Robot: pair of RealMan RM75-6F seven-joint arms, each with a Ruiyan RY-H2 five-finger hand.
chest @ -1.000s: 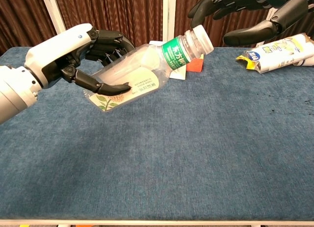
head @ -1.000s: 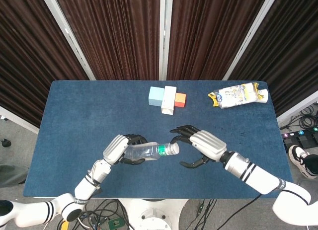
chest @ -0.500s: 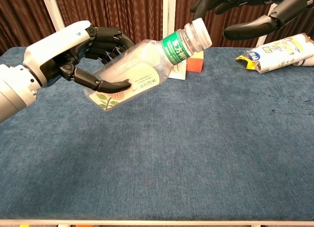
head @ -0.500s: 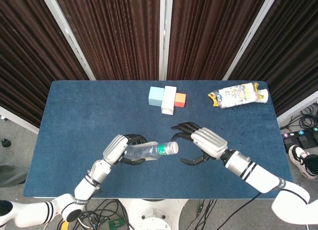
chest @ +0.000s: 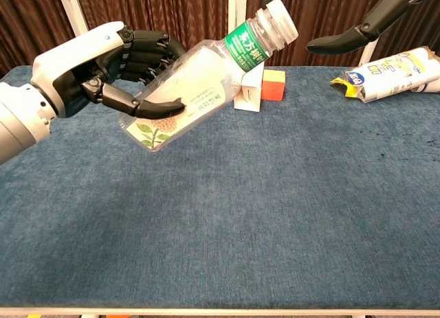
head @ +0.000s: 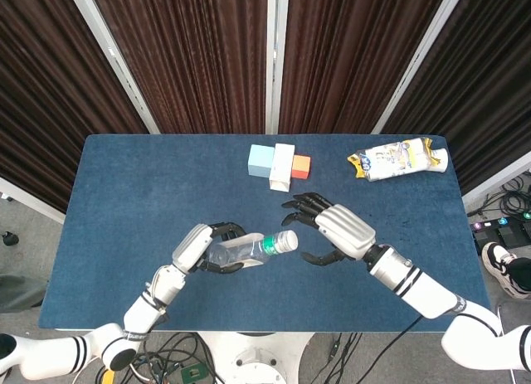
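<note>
The clear plastic bottle (chest: 189,84), gripped by the left hand (chest: 96,74), has been tilted steeper, its cap (chest: 277,19) apparently brought nearer the right hand (head: 332,232), whose fingers are spread wide and empty.

The chest view's top edge cuts off most of the right robot hand (chest: 357,26) (only the thumb and some fingertips show).

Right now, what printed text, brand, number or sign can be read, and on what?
bottle, held by the left hand: white characters on its green neck band, too blurred to read; small print on the leaf label, unreadable.
snack packet: blue logo and dark print, too small to read.
Nothing else bears text.
</note>
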